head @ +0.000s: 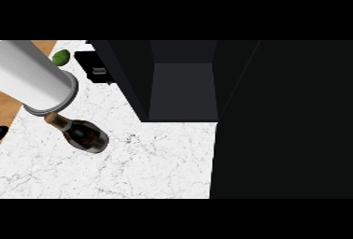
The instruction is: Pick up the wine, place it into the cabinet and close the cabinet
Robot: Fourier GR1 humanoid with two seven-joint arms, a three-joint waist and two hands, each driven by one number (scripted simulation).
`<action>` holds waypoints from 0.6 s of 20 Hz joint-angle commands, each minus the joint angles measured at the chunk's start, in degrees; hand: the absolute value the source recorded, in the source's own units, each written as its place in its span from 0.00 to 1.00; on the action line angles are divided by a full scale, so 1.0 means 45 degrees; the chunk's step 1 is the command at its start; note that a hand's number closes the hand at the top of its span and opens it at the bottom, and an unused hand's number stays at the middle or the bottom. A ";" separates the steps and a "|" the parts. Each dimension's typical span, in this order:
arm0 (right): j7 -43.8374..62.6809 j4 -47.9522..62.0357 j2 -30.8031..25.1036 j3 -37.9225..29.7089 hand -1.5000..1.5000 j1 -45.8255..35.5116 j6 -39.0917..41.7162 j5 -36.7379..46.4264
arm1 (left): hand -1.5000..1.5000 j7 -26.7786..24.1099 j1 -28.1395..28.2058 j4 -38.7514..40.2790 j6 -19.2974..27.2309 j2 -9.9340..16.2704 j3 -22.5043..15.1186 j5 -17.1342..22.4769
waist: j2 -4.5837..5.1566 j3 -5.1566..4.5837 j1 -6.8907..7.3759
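Note:
The wine bottle point(86, 135) stands on the white marble counter point(138, 163) at the left. It is dark glass with a brown cap point(52, 117). A thick pale cylinder point(34, 77), like a paper towel roll, stands at the upper left, and its round grey base is just behind the cap. Nothing grips the bottle. A small black sliver point(2, 132) at the left edge may be part of a hand. The dark cabinet point(183, 88) is open behind the counter, with its door point(283, 121) swung out on the right.
A green lime point(60, 57) and a small black appliance point(95, 67) sit at the back left beside the cabinet's left wall. A strip of wooden surface point(8, 105) runs along the far left. White counter stretches between the bottle and the open door.

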 commanded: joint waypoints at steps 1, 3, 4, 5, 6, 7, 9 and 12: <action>0.0023 -0.1387 -0.0009 -0.0248 0.00 0.0850 0.0337 -0.0533 | 0.00 0.0223 -0.0663 0.0502 0.0392 -0.0025 0.0398 -0.0311 | 0.0008 0.0006 -0.0059; 0.1013 -0.1691 0.0027 -0.0089 0.00 0.0022 -0.0295 -0.0320 | 0.00 0.0619 -0.0941 0.1104 0.0125 0.0892 0.1499 0.0934 | 0.0002 0.0001 -0.0037; 0.0064 -0.1399 0.0136 0.0173 0.00 0.1110 0.0248 -0.0045 | 0.00 0.0418 -0.0830 0.1825 -0.0624 0.0836 0.1793 0.1115 | 0.0003 0.0003 -0.0050; 0.1194 -0.1368 -0.0066 -0.0352 0.00 -0.0361 -0.0258 -0.0493 | 0.00 -0.0087 -0.0810 0.1725 -0.0653 -0.0096 0.0826 -0.0490 | 0.0016 -0.0002 -0.0033; 0.1672 -0.2198 0.0011 0.0248 0.00 0.0094 -0.0431 -0.0079 | 0.00 0.0358 -0.0361 0.1814 -0.0982 0.0477 0.1589 0.0645 | -0.0006 -0.0005 -0.0017; 0.1866 -0.2219 0.0112 0.0415 0.00 -0.0269 -0.0733 0.0256 | 0.00 0.0123 -0.0346 0.1555 -0.0798 0.0201 0.1641 0.0197 | -0.0008 -0.0007 -0.0006; 0.1042 -0.2195 0.0366 0.0919 0.00 0.0611 -0.0407 0.0417 | 0.00 -0.0128 -0.0883 0.3062 -0.1509 0.0246 0.1502 -0.0160 | 0.0003 -0.0005 -0.0097; 0.1237 -0.1606 0.0242 0.0203 0.00 -0.0018 -0.0422 -0.0024 | 0.00 0.0735 -0.1180 0.2537 -0.0673 0.0483 0.1404 -0.0002 | 0.0007 0.0002 -0.0022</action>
